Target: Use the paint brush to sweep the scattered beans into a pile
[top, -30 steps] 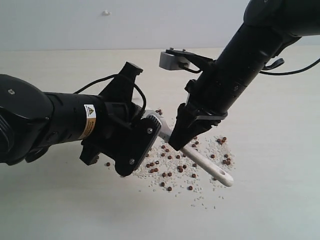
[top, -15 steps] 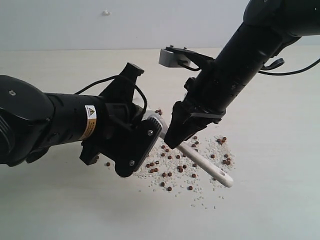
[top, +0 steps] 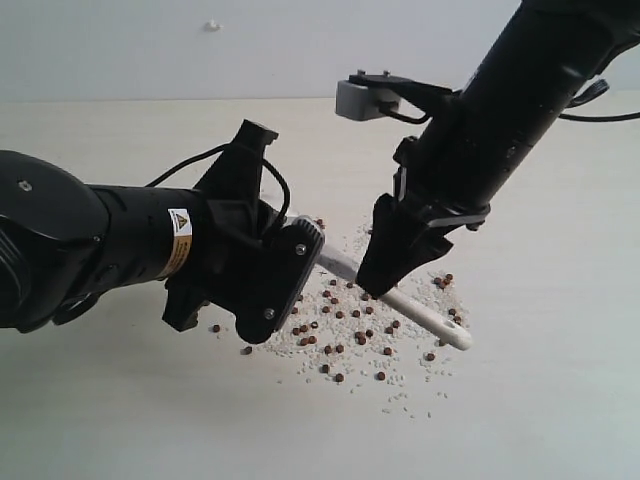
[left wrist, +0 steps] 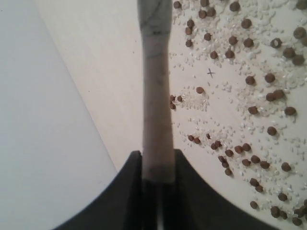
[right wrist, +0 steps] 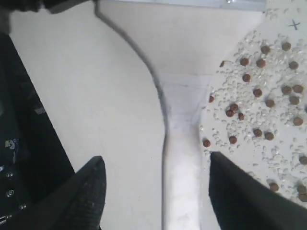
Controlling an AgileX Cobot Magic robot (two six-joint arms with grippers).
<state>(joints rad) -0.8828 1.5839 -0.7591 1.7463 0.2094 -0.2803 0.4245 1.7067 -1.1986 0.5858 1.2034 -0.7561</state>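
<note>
Jaws on left arm grasp flat light-wooden paint brush (left wrist: 157, 110); right jaws released astride its handle, beside round reddish-brown beans (right wrist: 246, 77).

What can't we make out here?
- Bristles of the paint brush: hidden behind the left gripper in the exterior view; beyond the top edge in the right wrist view.
- Any beans beneath the arms: exterior view, blocked by the left gripper and right gripper.
- Left gripper's fingers: left wrist view, blurred, cut by the bottom edge.
</note>
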